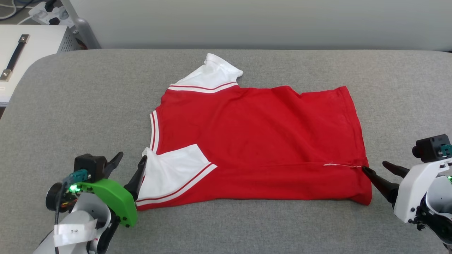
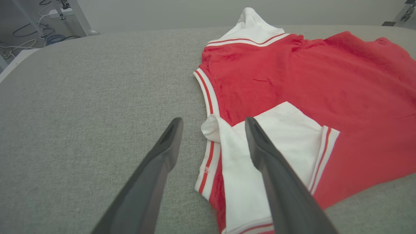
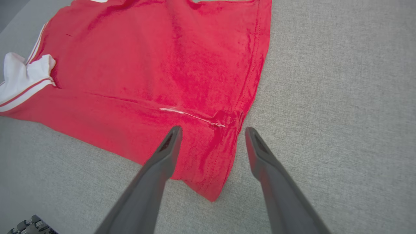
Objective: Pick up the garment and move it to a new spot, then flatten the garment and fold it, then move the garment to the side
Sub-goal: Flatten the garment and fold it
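Note:
The garment (image 1: pixel 254 141) is a red jersey shirt with white sleeves, spread across the middle of the grey padded table, plain side up. Its near long edge is folded over the body, and a white sleeve (image 1: pixel 173 169) lies on top at the near left. My left gripper (image 1: pixel 131 159) stands open at the shirt's left end, right beside that sleeve. In the left wrist view my left gripper (image 2: pixel 213 122) straddles the collar trim with nothing held. My right gripper (image 1: pixel 374 166) is open at the hem corner; the right wrist view shows my right gripper (image 3: pixel 213 130) over that corner (image 3: pixel 224 143).
The grey padded table (image 1: pixel 77 116) extends well beyond the shirt at left and right. A white cabinet with a black handle (image 1: pixel 14 56) stands off the far left corner, with cables and a power strip (image 1: pixel 49 10) on the floor behind it.

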